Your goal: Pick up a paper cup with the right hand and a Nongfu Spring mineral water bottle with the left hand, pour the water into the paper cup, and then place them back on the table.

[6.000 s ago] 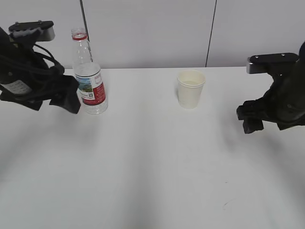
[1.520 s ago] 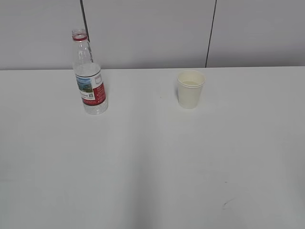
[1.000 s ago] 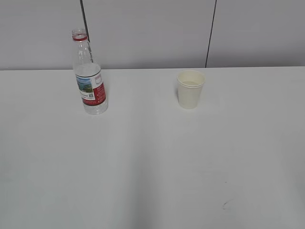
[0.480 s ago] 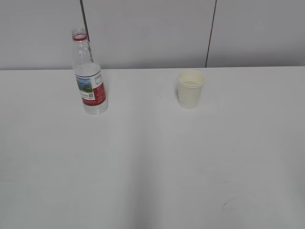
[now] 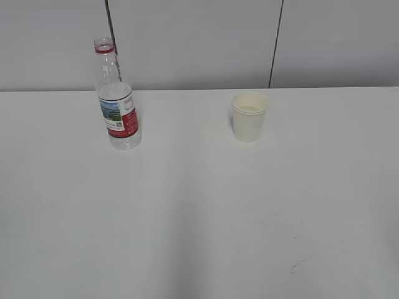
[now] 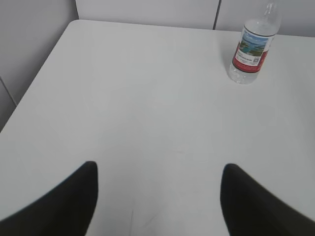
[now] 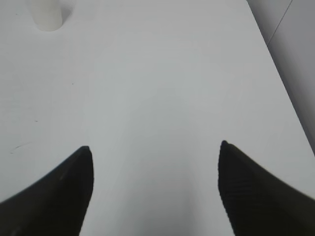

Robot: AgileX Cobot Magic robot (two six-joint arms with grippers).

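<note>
Nongfu Spring mineral water bottle (image 5: 117,99) upright, far left on table (image 5: 199,224). Paper cup (image 5: 249,116) upright, far centre-right, well apart. Left hand (image 6: 157,196), right hand (image 7: 153,189): claws spread wide, empty, pulled back near edge. Judgement: task apparently finished; cup contents unclear.

bottle (image 5: 117,99): clear, red-white label | cup (image 5: 249,116): cream | table (image 5: 199,218): white | tool tips: seemingly black

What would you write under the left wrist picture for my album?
Open left tool above white table, water bottle standing far off.
</note>
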